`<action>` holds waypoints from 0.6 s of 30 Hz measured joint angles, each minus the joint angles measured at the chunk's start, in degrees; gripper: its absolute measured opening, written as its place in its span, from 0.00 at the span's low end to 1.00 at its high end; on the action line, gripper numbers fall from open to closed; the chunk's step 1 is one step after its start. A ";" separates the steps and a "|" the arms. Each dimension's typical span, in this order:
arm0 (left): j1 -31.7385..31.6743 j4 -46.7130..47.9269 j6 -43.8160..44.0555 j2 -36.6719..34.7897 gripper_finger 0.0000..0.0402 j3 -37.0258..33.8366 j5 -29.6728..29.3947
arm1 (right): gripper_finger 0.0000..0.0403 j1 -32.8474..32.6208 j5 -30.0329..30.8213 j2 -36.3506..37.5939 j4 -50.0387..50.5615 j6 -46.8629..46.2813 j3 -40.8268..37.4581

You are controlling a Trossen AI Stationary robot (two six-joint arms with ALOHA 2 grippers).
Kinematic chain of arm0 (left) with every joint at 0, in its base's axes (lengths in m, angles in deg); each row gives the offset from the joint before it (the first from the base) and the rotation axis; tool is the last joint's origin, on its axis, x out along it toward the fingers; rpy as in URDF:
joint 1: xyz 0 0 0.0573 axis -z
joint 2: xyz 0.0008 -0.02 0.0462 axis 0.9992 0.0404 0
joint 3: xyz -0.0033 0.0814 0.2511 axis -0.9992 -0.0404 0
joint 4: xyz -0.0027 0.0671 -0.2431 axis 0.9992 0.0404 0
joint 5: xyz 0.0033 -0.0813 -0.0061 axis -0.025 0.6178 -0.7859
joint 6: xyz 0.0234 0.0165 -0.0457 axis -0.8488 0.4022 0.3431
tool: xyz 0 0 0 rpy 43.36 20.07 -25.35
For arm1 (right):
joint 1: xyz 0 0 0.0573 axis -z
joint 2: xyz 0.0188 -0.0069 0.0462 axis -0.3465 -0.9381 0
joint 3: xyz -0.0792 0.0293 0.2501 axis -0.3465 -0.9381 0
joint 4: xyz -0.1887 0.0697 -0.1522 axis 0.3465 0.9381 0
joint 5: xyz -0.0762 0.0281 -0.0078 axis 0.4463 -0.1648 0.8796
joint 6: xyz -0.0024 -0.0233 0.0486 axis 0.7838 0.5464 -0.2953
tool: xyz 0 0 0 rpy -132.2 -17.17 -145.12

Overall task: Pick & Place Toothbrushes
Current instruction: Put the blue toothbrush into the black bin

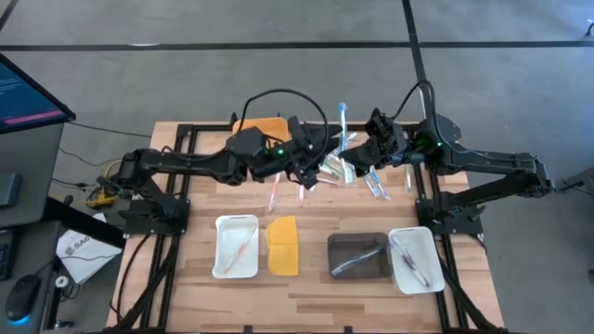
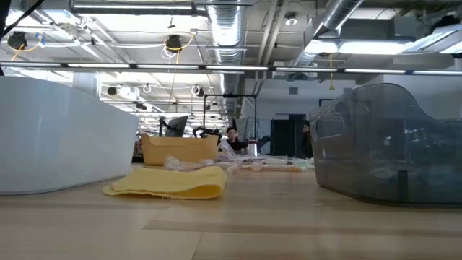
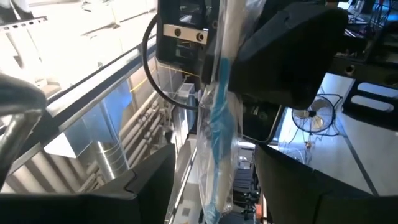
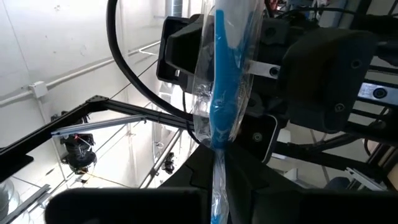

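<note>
A blue toothbrush (image 1: 343,139) in a clear wrapper is held up above the far middle of the table, where both arms meet. My right gripper (image 4: 217,186) is shut on it. My left gripper (image 3: 214,180) faces it, open, one finger on each side of the wrapped toothbrush (image 3: 217,118) with a gap on both sides. More toothbrushes (image 1: 376,183) lie loose on the wood below, others (image 1: 278,190) farther left. Some lie in the trays at the near edge. My right gripper pinches a thin stretch of the wrapped blue toothbrush (image 4: 217,169) between its two fingers. The wider blue part (image 4: 219,118) sticks out past the fingertips toward my left gripper. The toothbrush is lifted clear of the table.
Along the near edge stand a white tray (image 1: 237,246), a flat yellow cloth (image 1: 283,246), a dark clear tray (image 1: 359,255) and another white tray (image 1: 413,260). An orange-yellow piece (image 1: 260,127) lies at the far edge. A person (image 2: 232,137) sits in the room beyond.
</note>
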 joint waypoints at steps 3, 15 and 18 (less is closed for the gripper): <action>-0.66 0.00 0.03 0.00 0.53 0.02 0.74 | 0.04 0.29 0.09 0.00 0.00 0.00 0.00; -1.58 0.94 0.48 0.04 0.46 0.04 4.43 | 0.04 0.49 1.06 0.00 0.01 0.44 0.00; -1.86 0.96 0.54 0.04 0.46 0.04 5.03 | 0.04 0.49 1.12 0.00 0.02 0.63 0.00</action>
